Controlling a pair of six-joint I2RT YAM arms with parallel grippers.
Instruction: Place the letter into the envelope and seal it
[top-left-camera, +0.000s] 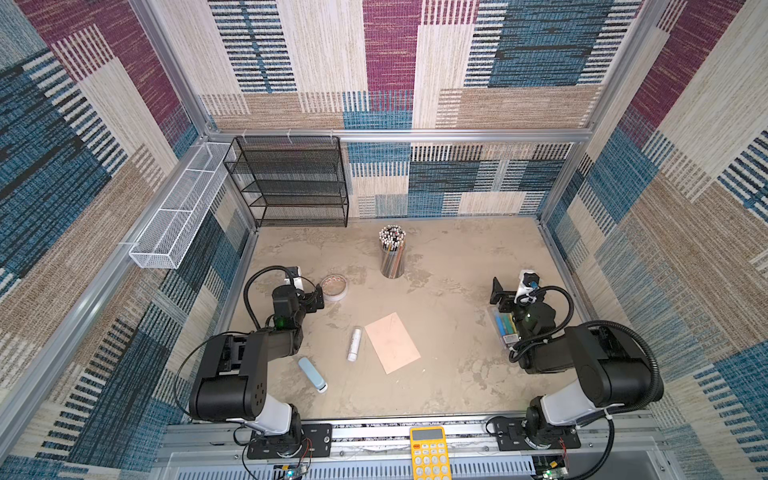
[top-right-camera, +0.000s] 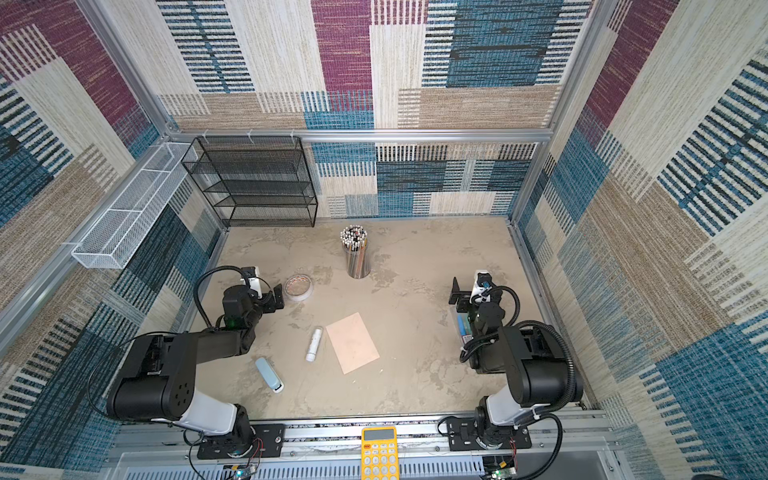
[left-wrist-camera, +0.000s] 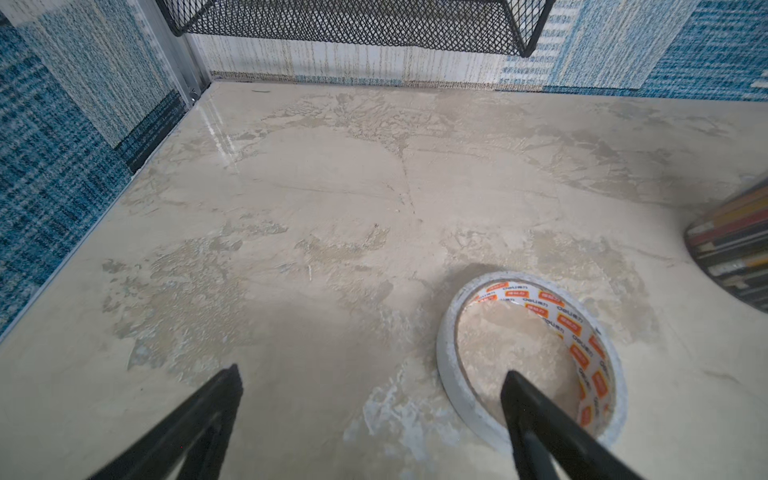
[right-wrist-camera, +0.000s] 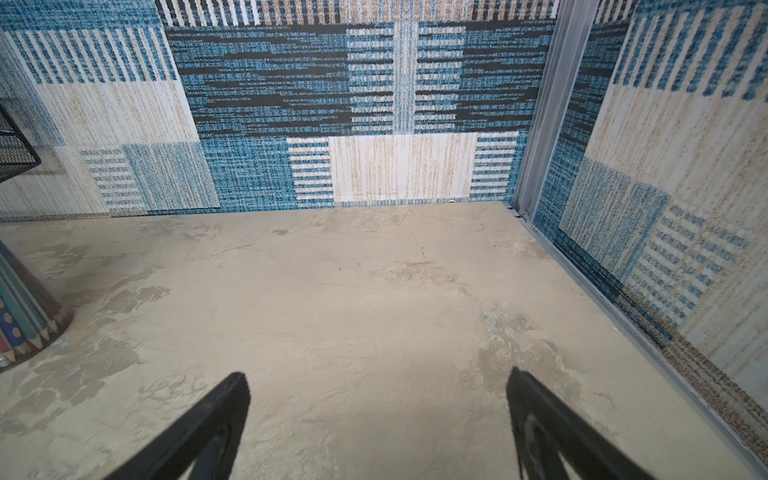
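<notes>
Peach envelope (top-left-camera: 392, 343) lies flat in the middle of the desk (top-left-camera: 453, 374), no flap showing. The letter is nowhere in view, so I judge it inside and sealed. My jaws on both sides stand wide apart and empty, well away.

You have bare table (top-left-camera: 453, 266) from the far right corner to the front edge's middle. A black wire-mesh shelf rack (top-left-camera: 291, 183) fills the far left corner, and a clear cup of coloured pencils (top-left-camera: 392, 257) stands toward the far edge. A white tape roll (left-wrist-camera: 448, 357) lies just beside your left tool (left-wrist-camera: 372, 372). A white tube (top-left-camera: 354, 344) crowds the pale peach paper envelope (top-left-camera: 392, 343).
</notes>
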